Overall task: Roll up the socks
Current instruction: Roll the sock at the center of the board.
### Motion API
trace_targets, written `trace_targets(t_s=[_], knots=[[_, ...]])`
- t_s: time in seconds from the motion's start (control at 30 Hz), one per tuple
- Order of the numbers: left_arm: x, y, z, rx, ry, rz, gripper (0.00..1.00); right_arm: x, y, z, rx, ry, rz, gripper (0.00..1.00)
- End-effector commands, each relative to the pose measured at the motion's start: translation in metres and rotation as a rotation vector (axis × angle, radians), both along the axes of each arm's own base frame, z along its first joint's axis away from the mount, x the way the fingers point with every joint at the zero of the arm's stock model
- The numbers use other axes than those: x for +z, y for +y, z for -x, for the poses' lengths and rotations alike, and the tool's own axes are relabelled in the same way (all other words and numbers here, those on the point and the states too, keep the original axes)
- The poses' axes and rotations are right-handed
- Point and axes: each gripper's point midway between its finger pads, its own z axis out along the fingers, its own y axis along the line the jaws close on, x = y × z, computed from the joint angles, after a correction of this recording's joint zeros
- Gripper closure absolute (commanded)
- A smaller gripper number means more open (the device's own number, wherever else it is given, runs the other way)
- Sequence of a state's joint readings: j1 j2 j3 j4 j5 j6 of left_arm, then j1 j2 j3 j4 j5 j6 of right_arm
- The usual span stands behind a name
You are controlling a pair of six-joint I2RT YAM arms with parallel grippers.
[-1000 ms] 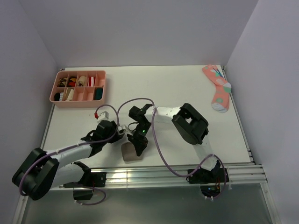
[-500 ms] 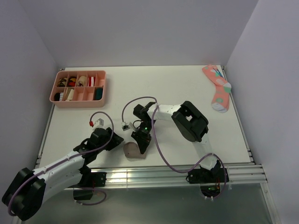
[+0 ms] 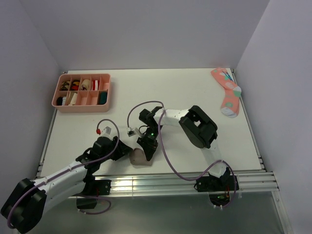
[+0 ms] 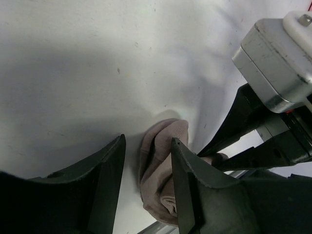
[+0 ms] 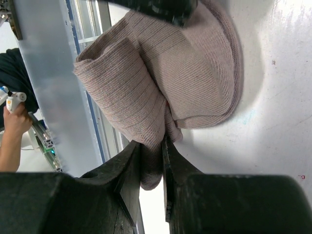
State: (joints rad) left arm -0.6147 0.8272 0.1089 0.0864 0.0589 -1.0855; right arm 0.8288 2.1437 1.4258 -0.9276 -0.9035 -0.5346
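The right gripper (image 5: pixel 150 146) is seen clamped on a fold of the taupe sock (image 5: pixel 195 73), its two fingers (image 5: pixel 127 170) drawn close together with the ribbed cloth pinched between them. The sock is shown bunched into a loose, partly rolled bundle. It is lying on the white table (image 5: pixel 273 122) at the near edge, just beside the metal rail (image 5: pixel 44 73). From above, the right gripper (image 3: pixel 147 152) is pointed down onto the sock (image 3: pixel 137 157), with its arm bent back toward the middle of the table (image 3: pixel 185 87).

The left gripper (image 4: pixel 147 142) is held released, jaws apart, low over the table on the sock's left side. In its wrist view the sock (image 4: pixel 158 170) is framed between the two dark fingers (image 4: pixel 109 170); whether either finger is touching the cloth cannot be told. From above, the left gripper (image 3: pixel 125 149) is placed just beside the sock.

Well apart from both grippers, a pink tray (image 3: pixel 80 108) of small items is set at the far left. A coral sock (image 3: pixel 226 92) with spots is laid flat at the far right.
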Motion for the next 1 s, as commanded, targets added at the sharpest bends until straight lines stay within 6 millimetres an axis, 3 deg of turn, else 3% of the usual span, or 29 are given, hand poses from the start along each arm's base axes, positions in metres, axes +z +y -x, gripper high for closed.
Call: trace_targets(t_s=[0.0,0.13,0.27,0.43,0.6,0.97], knots=[[0.011,-0.013,-0.002,-0.062,-0.044,0.038,0.52,-0.026,-0.020,-0.011,0.027,-0.114,0.104,0.81],[0.006,-0.019,0.000,-0.092,-0.030,0.043,0.57,-0.023,-0.019,-0.013,0.024,-0.125,0.093,0.81],[-0.004,-0.024,-0.003,-0.110,0.001,0.030,0.82,-0.017,-0.016,-0.018,0.016,-0.166,0.072,0.81],[0.006,-0.032,-0.013,-0.121,-0.031,0.047,1.00,-0.011,-0.016,-0.018,0.018,-0.178,0.058,0.81],[0.015,-0.038,-0.025,-0.103,-0.069,0.066,1.00,-0.004,-0.016,-0.019,0.020,-0.193,0.043,0.81],[0.031,-0.061,-0.056,-0.078,-0.187,0.198,1.00,0.031,-0.005,-0.005,0.092,-0.100,-0.082,0.81]])
